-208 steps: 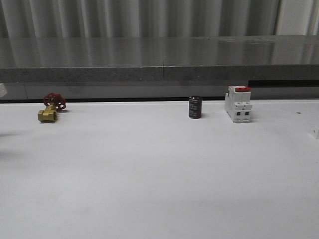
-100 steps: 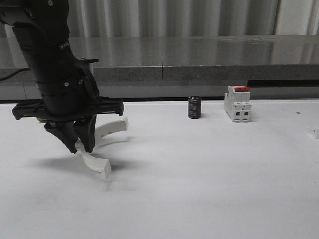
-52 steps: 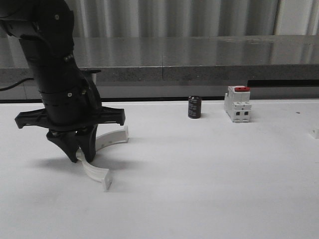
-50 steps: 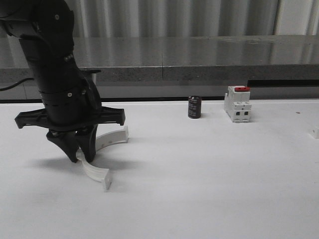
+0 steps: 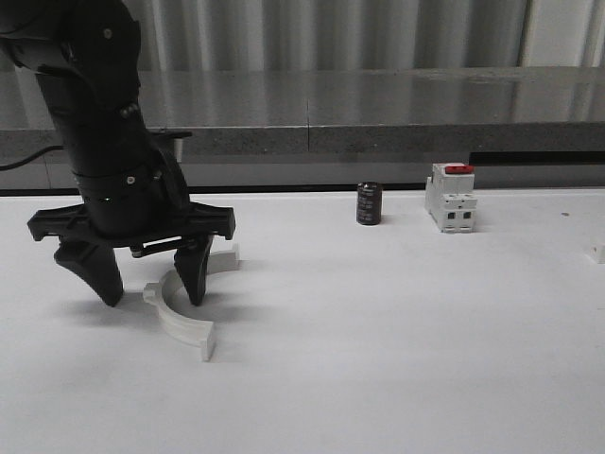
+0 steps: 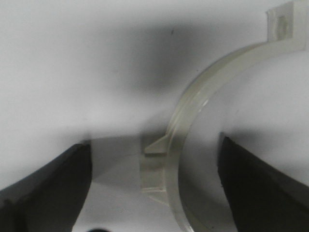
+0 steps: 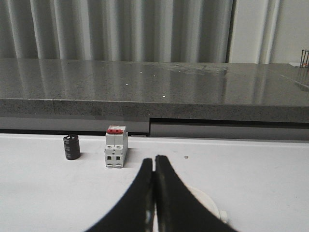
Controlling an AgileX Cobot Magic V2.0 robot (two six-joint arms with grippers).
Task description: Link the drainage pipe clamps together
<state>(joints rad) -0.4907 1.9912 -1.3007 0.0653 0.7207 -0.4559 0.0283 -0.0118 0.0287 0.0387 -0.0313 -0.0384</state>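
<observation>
Released half a second ago, the drainage pipe clamp [image 5: 180, 322] now lies on the table [image 5: 397, 322] between the left gripper's [image 5: 151, 282] spread fingers, its arc trailing off beyond the right-hand finger, while the right gripper [image 7: 154, 193], well apart, is pressed closed on nothing.

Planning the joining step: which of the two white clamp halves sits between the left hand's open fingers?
The front clamp half, lying nearer the camera; the left hand straddles it. The back clamp half lies far off to the right.

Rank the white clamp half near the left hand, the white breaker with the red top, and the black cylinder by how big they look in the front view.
Largest to smallest:
1. clamp half, though it lies nearer the camera
2. breaker
3. black cylinder
</observation>
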